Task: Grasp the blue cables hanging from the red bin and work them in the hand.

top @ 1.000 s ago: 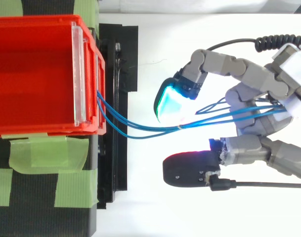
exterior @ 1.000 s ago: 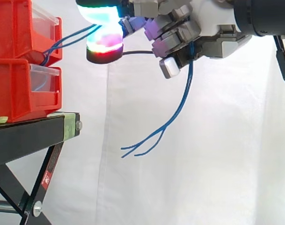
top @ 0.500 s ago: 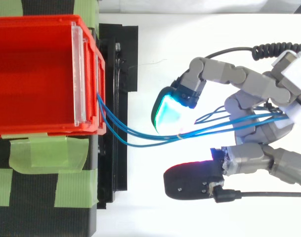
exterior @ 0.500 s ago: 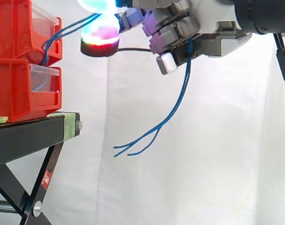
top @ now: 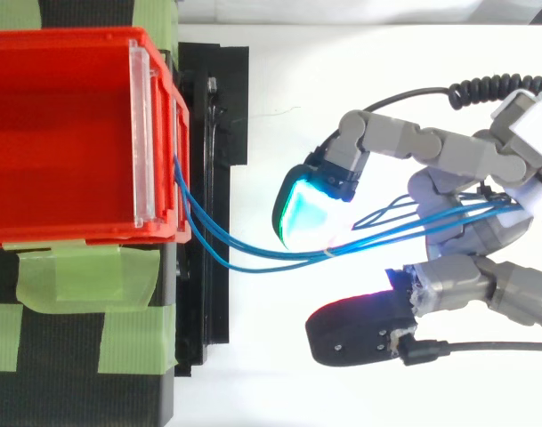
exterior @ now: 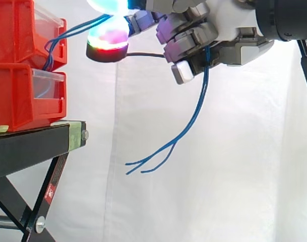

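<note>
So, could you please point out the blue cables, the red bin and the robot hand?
blue cables (top: 315,255), top view, sagging span.
red bin (top: 75,233), top view, side wall.
robot hand (exterior: 229,27), side view, palm.

Side-on and overhead cameras, seemingly close, share bin (exterior: 14,30) (top: 75,37).

Blue cables (top: 253,255) sag from the red bin (top: 66,133) across to the hand (top: 481,237), its curled fingers gripping them.

bin (top: 66,133): red plastic, smooth, glossy | panel (top: 139,133) at its 3 o'clock edge: clear hard plastic | blue cables (exterior: 191,122): smooth, faintly shiny sheath | stand (exterior: 27,148): black metal, matt | tape (top: 84,276) at bin's 6 o'clock: green, matt, wrinkled | curtain (exterior: 234,191): white cloth, soft folds | hand (top: 431,147): grey matt plastic; pads (top: 306,209) translucent, glossy
</note>
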